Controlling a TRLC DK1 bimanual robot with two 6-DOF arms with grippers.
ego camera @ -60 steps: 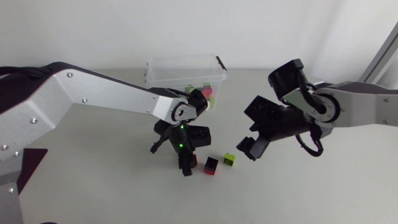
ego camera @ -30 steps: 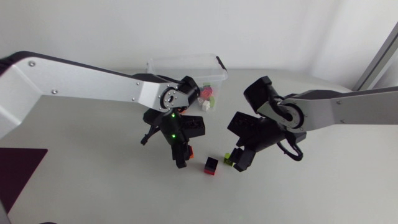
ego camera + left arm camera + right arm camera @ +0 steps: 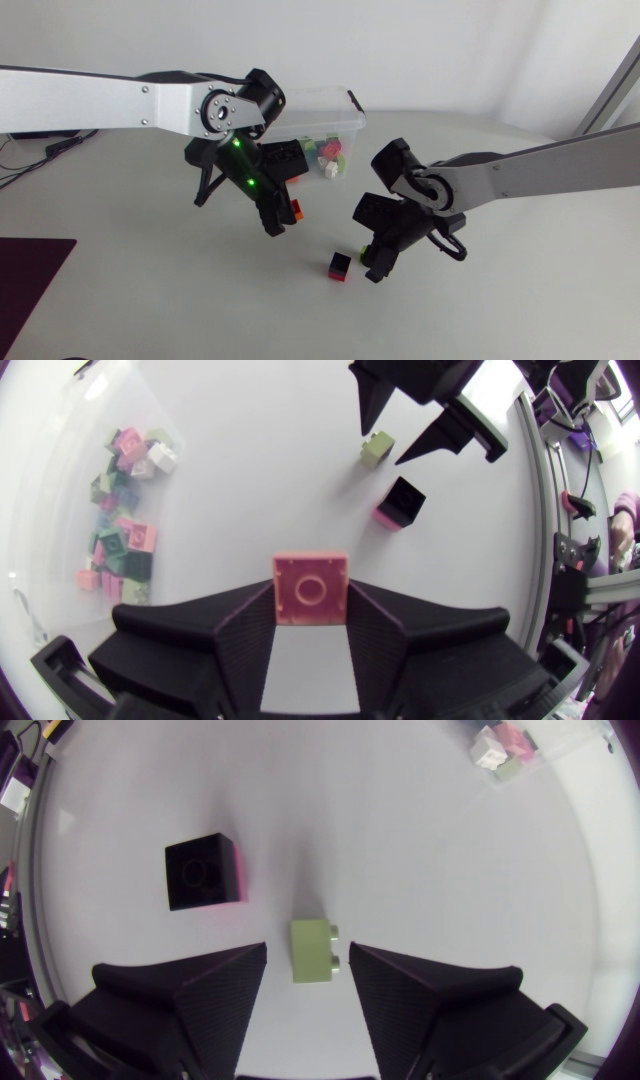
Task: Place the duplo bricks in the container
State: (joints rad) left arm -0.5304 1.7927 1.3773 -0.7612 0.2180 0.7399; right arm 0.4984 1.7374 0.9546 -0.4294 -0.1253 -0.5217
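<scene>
The left gripper point(image 3: 278, 215) clamps a red brick point(image 3: 311, 588) in the air just short of the container point(image 3: 300, 105). It should clear the rim before releasing. The right gripper point(image 3: 373, 264), fingers spread, straddles a green brick point(image 3: 312, 951) on the table and should centre on it before closing squarely.
</scene>
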